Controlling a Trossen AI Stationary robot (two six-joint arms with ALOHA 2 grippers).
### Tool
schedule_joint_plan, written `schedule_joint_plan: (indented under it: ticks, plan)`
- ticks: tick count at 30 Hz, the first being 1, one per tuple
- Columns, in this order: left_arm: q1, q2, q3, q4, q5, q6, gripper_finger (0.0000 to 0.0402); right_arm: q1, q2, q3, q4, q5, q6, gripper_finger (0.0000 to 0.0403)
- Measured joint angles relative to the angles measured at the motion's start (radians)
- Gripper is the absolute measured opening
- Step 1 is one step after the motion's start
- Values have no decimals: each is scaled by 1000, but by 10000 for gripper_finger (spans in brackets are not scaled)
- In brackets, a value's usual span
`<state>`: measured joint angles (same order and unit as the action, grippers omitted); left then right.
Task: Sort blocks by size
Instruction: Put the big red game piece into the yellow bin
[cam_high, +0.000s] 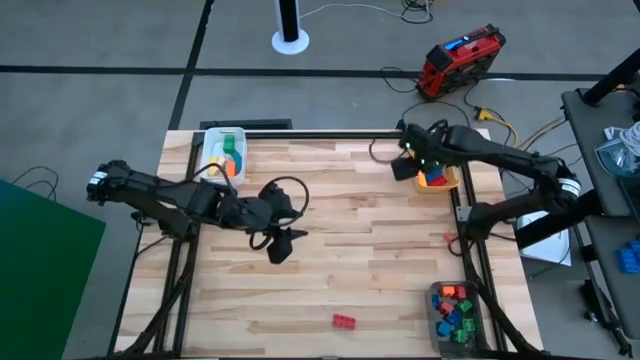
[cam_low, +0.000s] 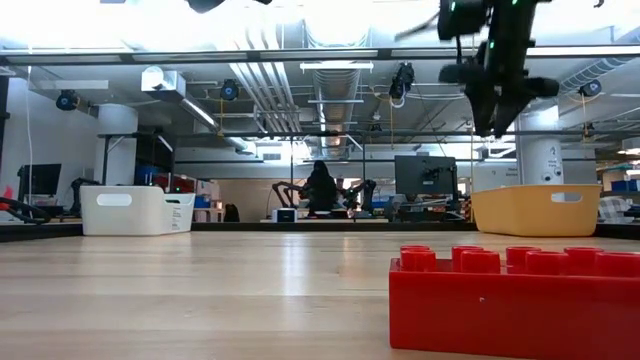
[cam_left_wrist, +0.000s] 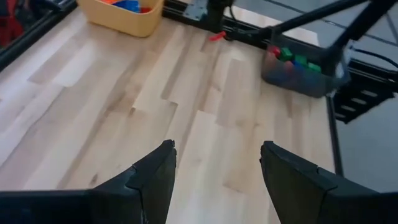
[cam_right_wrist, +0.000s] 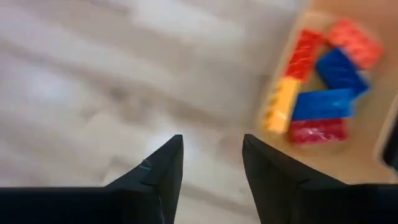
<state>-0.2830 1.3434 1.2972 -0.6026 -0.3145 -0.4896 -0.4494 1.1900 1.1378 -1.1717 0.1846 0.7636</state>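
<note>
One red block (cam_low: 515, 300) sits alone near the worktop's (cam_high: 350, 250) front edge. Both pincers are wide and empty: left pincer (cam_high: 279, 243) mid-worktop, right pincer (cam_high: 405, 165) beside the yellow bin (cam_high: 440, 185). Best to reach down slowly and grip its long sides.

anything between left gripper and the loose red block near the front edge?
Nothing: in the high view, only bare wood separates the left gripper from the red block on the table.

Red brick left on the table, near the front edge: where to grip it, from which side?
Across the two long side walls of the red brick, coming straight down. It lies flat, studs up, alone on bare wood, long axis running left-right. The open left hand is nearer.
</note>
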Motion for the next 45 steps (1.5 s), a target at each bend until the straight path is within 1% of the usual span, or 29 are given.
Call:
schedule_joint_plan:
  ticks: [7, 12, 15, 17, 20, 24, 29, 36, 38, 42, 43, 45]
  plan:
    - [-73, 42, -2, 32, 1, -58, 210, 345, -74, -2, 11, 10, 120, 135]
    - [-146, 133, -2, 121, 3, -68, 210, 627, -93, -10, 44, 122, 250, 127]
    - [-181, 197, 9, 187, 2, -67, 210, 776, -88, -11, 62, 199, 328, 127]
    - [-198, 243, 32, 193, 3, -70, 210, 857, -77, -11, 63, 235, 387, 133]
    - [-215, 313, 81, 185, 3, -67, 210, 943, -63, -12, 64, 245, 466, 150]
    - [-243, 397, 168, 151, 35, -3, 210, 1023, -53, -12, 78, 246, 516, 180]
    - [-281, 494, 270, 35, 40, 55, 210, 1067, -50, -10, 121, 258, 503, 217]
    - [-285, 589, 293, 38, 39, 86, 210, 1077, -50, -13, 107, 314, 496, 264]
    - [-277, 602, 293, 36, 40, 137, 210, 1077, -50, -14, 107, 317, 495, 276]
    - [-242, 620, 293, 25, 43, 331, 210, 1076, -50, -15, 107, 317, 500, 298]
    - [-230, 626, 293, 28, 64, 380, 210, 1076, -50, -16, 107, 317, 501, 302]
    - [-209, 638, 292, 45, 167, 456, 210, 1076, -50, -16, 107, 317, 505, 310]
